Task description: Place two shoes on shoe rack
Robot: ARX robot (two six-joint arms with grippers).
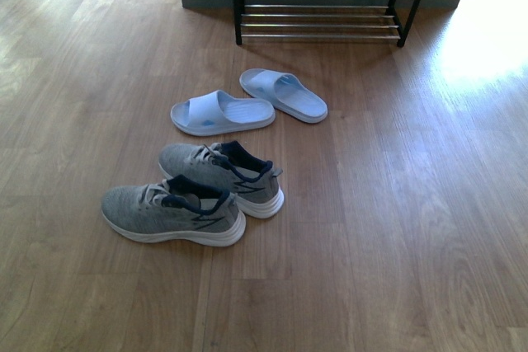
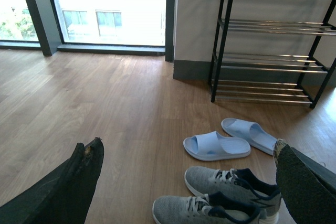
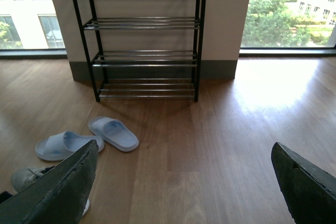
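The left gripper (image 2: 189, 144) is hanging low over the floor (image 1: 412, 204) and facing the rack (image 1: 322, 16), its two dark fingers (image 2: 73, 187) standing wide apart. The front view is showing neither arm. On the floor, the near sneaker (image 1: 173, 214) is lying furthest left. The far sneaker (image 1: 221, 177) is lying just behind it, though whether they are touching cannot be told. Beyond them the left slide (image 1: 223, 113) and the right slide (image 1: 283, 94) are lying between the sneakers and the rack, angled with their ends just beside each other. The rack is standing against the wall (image 3: 226, 14). The front view is cutting it off above its lowest shelves, while the right wrist view is showing four tiers of rods. The left wrist view is adding a window (image 2: 110, 9) beside the wall, and the right wrist view is showing trees (image 3: 273, 22) outside. One left finger is covering the far sneaker's heel and the end of the right slide, and the picture's edge is cutting off the near sneaker. The right gripper (image 3: 184, 147) is hanging low too, facing the rack, its fingers (image 3: 63, 192) spread wide. One of them is hiding most of the sneakers, leaving a grey toe and a bit of white sole showing.
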